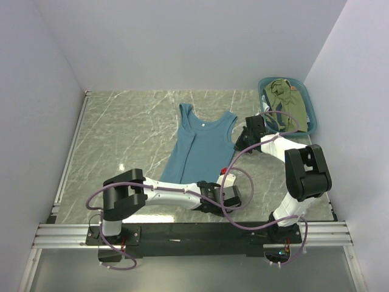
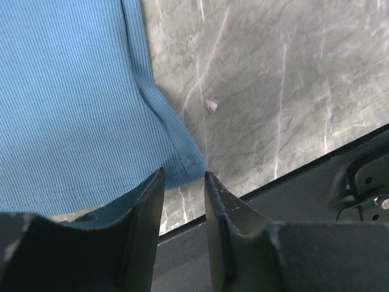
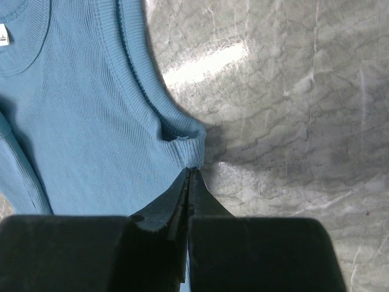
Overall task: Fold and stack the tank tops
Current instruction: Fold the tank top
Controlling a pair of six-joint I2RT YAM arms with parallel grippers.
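Top external view: shows the blue tank top (image 1: 203,146) with its left side folded inward, in the middle of the marble table (image 1: 121,134), neck away from the arms. Shows also a teal basket (image 1: 306,92) at the far right corner, with an olive-green top (image 1: 281,97) bunched inside. Out of frame in both wrist views. Places the left gripper (image 1: 227,184) at the near right hem corner and the right gripper (image 1: 243,140) at the right underarm, both along the same side edge of the blue tank top. Too coarse here to read either pair of jaws.

Left wrist view: settles the left gripper (image 2: 184,176). Jaws parted, a clear gap between the two tips, nothing clamped. Puts the hem corner of the blue tank top (image 2: 73,103) just ahead of that gap, lying flat on the stone. Picks up a small pale speck (image 2: 211,107) on the table beyond the hem, and the black base rail (image 2: 292,188) at lower right.

Right wrist view: settles the right gripper (image 3: 188,173). Jaws pressed together, pinching the ribbed underarm corner, the cloth puckered there and casting a shadow on the stone. Shows close up the armhole band, the neckline and a white label (image 3: 3,36) at the upper left edge.
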